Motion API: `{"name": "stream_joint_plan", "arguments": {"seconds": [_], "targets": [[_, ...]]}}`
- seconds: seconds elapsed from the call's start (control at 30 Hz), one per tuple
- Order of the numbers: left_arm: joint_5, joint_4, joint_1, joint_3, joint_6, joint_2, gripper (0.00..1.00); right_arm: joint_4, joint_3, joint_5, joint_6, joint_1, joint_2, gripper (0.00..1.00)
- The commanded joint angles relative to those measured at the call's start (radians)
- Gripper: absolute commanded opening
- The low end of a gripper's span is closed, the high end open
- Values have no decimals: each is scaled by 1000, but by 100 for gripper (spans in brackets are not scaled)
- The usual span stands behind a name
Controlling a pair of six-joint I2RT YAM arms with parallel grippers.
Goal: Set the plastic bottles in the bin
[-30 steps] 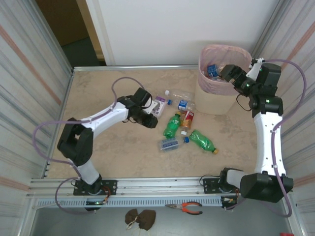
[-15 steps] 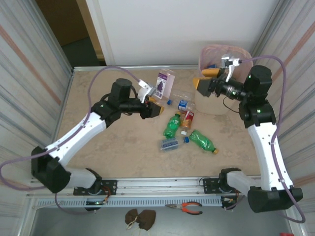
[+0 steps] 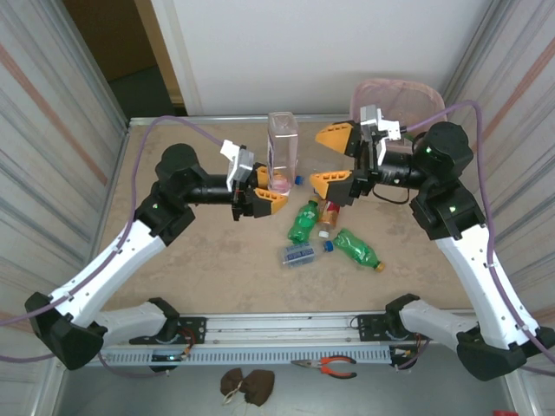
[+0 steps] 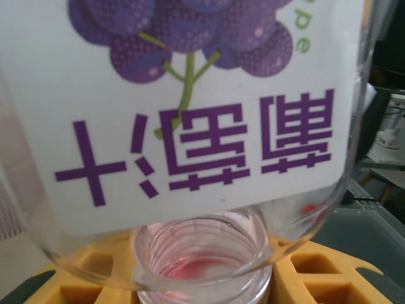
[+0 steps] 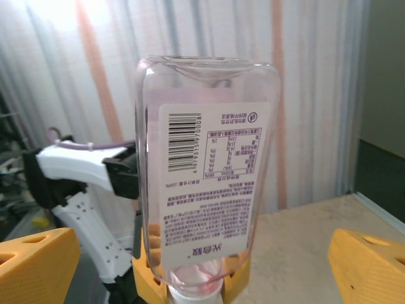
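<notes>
- The clear bottle [image 3: 282, 156] is smooth, see-through plastic. It has flat sides and round corners, so it looks boxy more than round.
- The left wrist view shows a white label with purple grapes on one side of the clear bottle [image 4: 190, 126]. The right wrist view shows the other side [image 5: 205, 171], with a bar code and small print.
- A bit of pink drink sits down in the neck.
- This bottle stands straight up and down, high above the table [image 3: 173, 173]. Its neck points down and its flat bottom points up.
- The left claw [image 3: 269, 192] is squeezed on the neck. Its yellow fingers [image 4: 316, 272] have square holes in them and press on both sides of the neck.
- The right claw [image 3: 316, 159] is spread very wide and holds nothing. It faces the clear bottle from close by and is not touching it. Its chunky yellow fingers [image 5: 31, 259] sit at the two bottom corners of the right wrist view, with the bottle standing between them, further off.
- The bin [image 3: 399, 85] stands at the far right of the table, behind the right arm. A thin pink bag covers its rim.
- More bottles lie flat on the smooth, tan, stone-look table: a green bottle [image 3: 303, 221], a green bottle with an orange cap [image 3: 355, 247], a brown bottle with a red label [image 3: 330, 208] and a clear bottle with a blue label [image 3: 298, 254].
</notes>
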Motion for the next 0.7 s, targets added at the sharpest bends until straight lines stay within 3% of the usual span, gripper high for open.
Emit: {"name": "stream_joint_plan", "arguments": {"seconds": [0.0,0.33,0.67], "targets": [[93,82,-5,7,-18,-12,33,29,42,7,-23,61,27,99],[147,91,-13,32,-15,5,33,-5,145,51,-34,204,115,97],[156,88,-16,50,-12,20,33,-48,168,113,-61,223,95,71]]}}
